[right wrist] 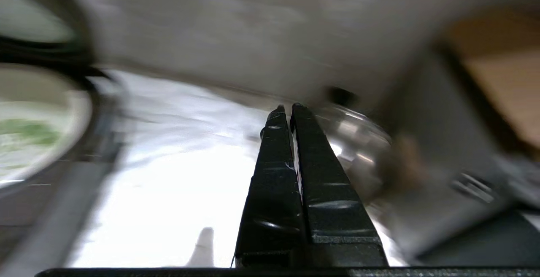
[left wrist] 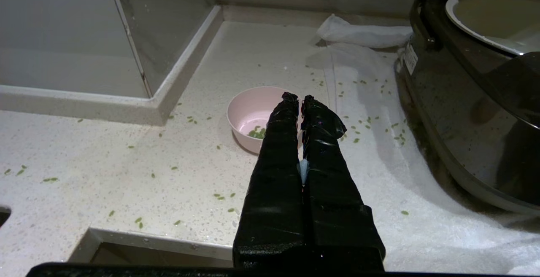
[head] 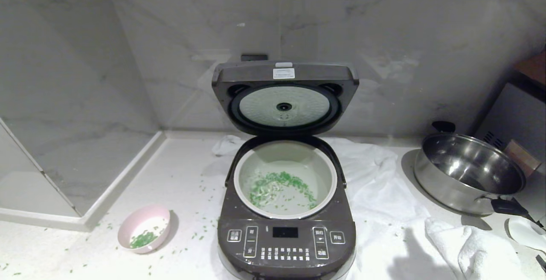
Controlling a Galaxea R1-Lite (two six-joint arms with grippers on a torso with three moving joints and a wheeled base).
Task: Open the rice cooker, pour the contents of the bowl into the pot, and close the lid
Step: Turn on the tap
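Lid [head: 284,96] stands up, grains [head: 279,186] lie in the pot [head: 285,179] and the bowl [head: 145,234] sits left of the rice cooker [head: 286,212], so closing likely remains; left gripper [left wrist: 298,98] and right gripper [right wrist: 286,107] both clenched empty.

Green contents [head: 279,186] speckle the pale pot [head: 285,156]; pink bowl [head: 145,228].

Right-wrist view smeared; steel pan [right wrist: 358,142] perhaps behind fingertips.

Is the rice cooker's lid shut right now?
No, the lid stands upright, hinged back, with the pot open beneath it.
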